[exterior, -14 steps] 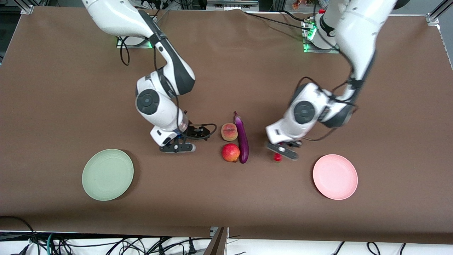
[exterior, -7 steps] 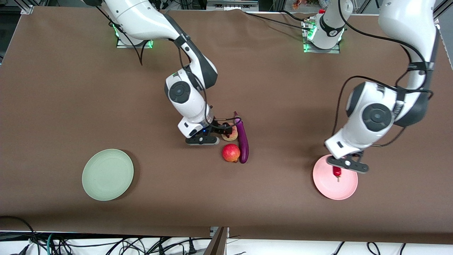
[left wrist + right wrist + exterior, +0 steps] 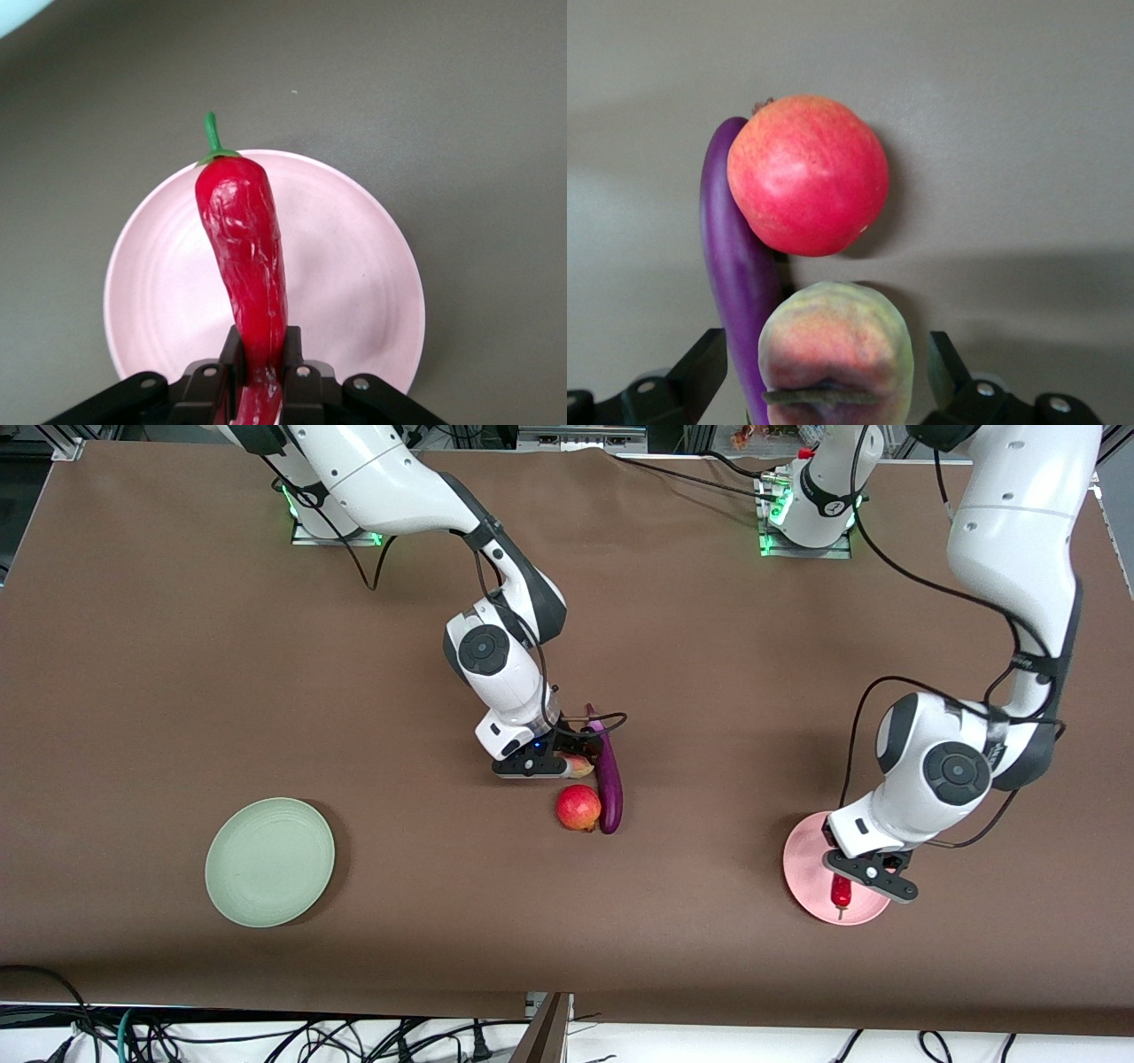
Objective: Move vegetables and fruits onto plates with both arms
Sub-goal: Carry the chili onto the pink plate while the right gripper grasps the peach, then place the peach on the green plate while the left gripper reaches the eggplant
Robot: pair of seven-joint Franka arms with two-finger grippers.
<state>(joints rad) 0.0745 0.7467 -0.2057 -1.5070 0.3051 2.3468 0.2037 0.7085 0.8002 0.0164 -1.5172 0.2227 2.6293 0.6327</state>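
Left gripper (image 3: 261,376) fingers clamp the chili pepper (image 3: 244,257) over the pink plate (image 3: 372,301). Right gripper (image 3: 824,372) fingers stand apart, the peach (image 3: 833,341) between them, the eggplant (image 3: 735,266) and pomegranate (image 3: 808,174) just ahead.

The right gripper (image 3: 833,376) is straddling a round yellowish-pink peach (image 3: 834,350), its black fingers (image 3: 700,367) standing apart on either side. A round red pomegranate-like fruit (image 3: 808,174) is touching a long glossy purple eggplant (image 3: 735,266) lying beside the peach.
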